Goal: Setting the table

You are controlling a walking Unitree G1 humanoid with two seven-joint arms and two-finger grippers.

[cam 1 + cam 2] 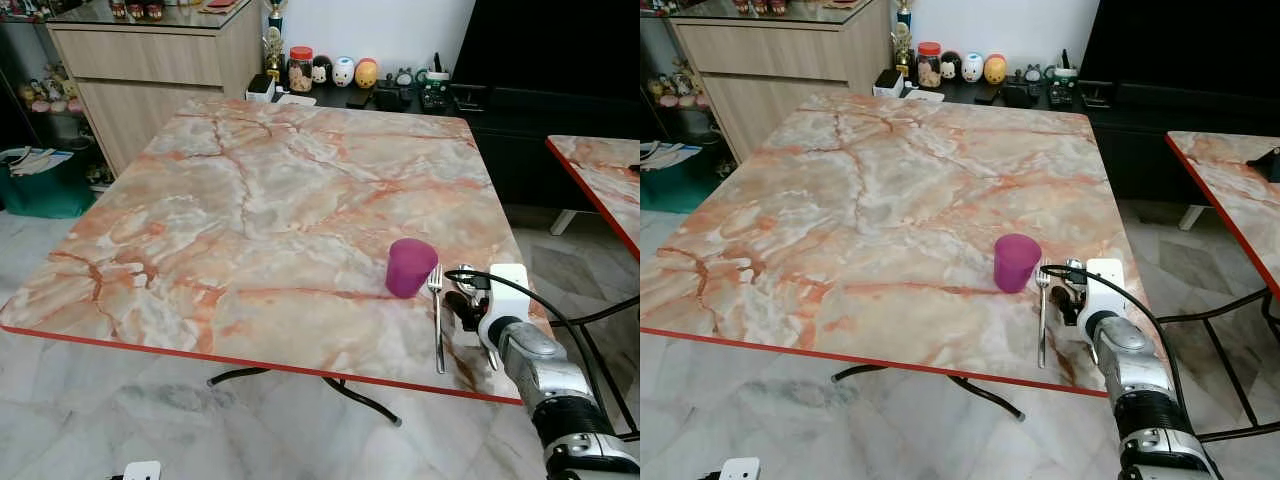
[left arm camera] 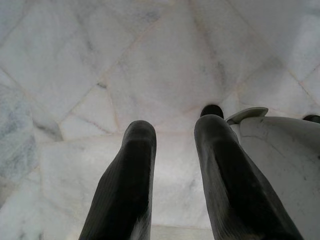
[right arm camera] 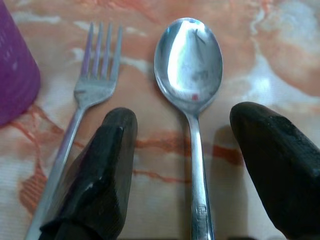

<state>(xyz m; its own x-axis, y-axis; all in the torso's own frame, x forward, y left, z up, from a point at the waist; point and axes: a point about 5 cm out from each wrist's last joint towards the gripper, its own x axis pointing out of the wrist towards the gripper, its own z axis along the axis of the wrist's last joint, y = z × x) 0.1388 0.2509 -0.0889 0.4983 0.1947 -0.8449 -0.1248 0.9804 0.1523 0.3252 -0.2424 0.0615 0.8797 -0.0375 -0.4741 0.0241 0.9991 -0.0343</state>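
Right gripper (image 3: 185, 165): you are looking along its two long black fingers (image 3: 97, 170), which are standing spread apart over the table's near right corner, one on each side of a spoon handle and closing on nothing.

Spoon (image 3: 192, 80): the shiny silver metal spoon is lying flat on the tabletop between those fingers, bowl up and pointing away from the wrist, handle running back toward you. Whether either finger is touching it is hard to tell; there seems to be marble showing on both sides of the handle.

Fork (image 3: 85, 107): the silver four-tined metal fork is lying just beside the spoon, on its left, roughly parallel, tines pointing the same way.

Cup (image 1: 409, 266): the small purple plastic cup is standing upright just left of the fork's tines, a little further from the table edge than the spoon.

Table (image 1: 250, 200): the orange-veined marble-pattern tabletop with a red edge is carrying all three pieces near its right front corner.

Key relation: the spoon's long axis is lining up with the gripper's approach, so in your place I would judge a straight pull back clears it, and a closing pinch would catch the handle.

Left gripper (image 2: 172, 170): it is hanging idle over pale marble floor tiles, fingers apart, far from the spoon; the right arm is the nearer one.
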